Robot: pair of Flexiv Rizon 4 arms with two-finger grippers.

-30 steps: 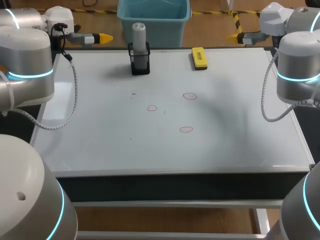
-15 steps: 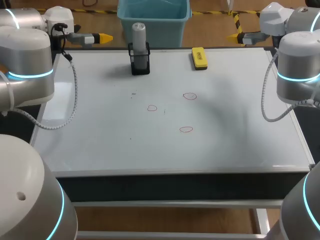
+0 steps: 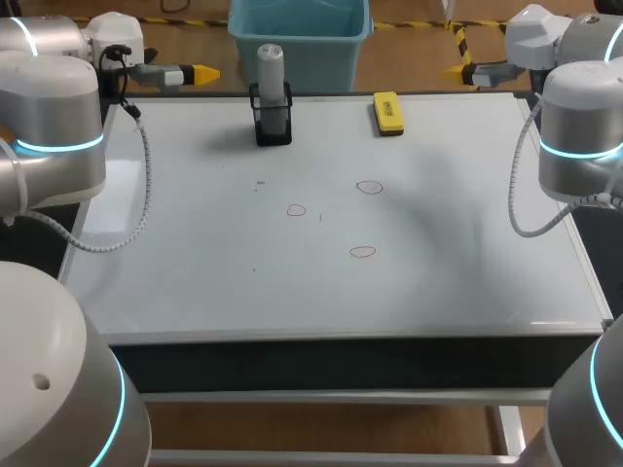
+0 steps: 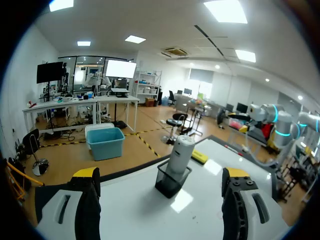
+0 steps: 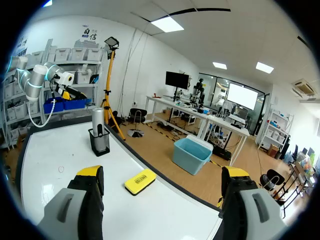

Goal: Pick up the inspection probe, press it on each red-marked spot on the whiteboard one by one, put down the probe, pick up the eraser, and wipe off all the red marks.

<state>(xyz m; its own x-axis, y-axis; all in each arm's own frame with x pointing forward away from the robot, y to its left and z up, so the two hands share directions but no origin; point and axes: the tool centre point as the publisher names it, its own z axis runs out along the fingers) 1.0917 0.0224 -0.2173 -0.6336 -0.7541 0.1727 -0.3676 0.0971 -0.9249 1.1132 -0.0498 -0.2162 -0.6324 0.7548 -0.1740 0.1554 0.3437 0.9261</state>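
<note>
The grey inspection probe [image 3: 270, 66] stands upright in a black holder [image 3: 273, 124] at the back of the whiteboard [image 3: 195, 243]. A yellow eraser [image 3: 387, 112] lies flat to its right. Three small red circles are drawn mid-board: one on the left [image 3: 296, 210], one at the upper right [image 3: 369, 187], one nearer the front [image 3: 362, 252]. My left gripper [image 3: 185, 74] hovers open at the back left corner; in its wrist view the probe [image 4: 179, 153] sits ahead between its fingers [image 4: 86, 176], well apart from them. My right gripper [image 3: 472, 72] is open at the back right corner, with the eraser [image 5: 140, 181] ahead of it.
A blue bin [image 3: 300, 34] stands just behind the board's back edge, beyond the probe. My arms' large grey links flank the board on the left [image 3: 54, 117] and right [image 3: 579, 131], with cables hanging over its side edges.
</note>
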